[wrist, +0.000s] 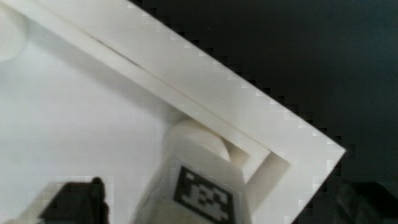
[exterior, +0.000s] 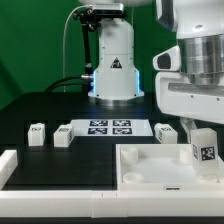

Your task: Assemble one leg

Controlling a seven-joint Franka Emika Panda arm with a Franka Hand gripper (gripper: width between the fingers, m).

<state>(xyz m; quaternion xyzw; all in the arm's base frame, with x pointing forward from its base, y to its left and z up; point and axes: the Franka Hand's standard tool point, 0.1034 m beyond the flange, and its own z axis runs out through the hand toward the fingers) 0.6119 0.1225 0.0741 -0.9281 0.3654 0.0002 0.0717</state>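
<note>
By the tabletop's edge on the exterior view's right, the small white tagged plastic leg stood directly under my claw; I wasn't gripping it.

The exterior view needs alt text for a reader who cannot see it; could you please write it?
The robot's gripper hovers above a small tagged white leg at a corner of a white tray-like part on a black table. Behind lie the marker board and three loose legs.
</note>
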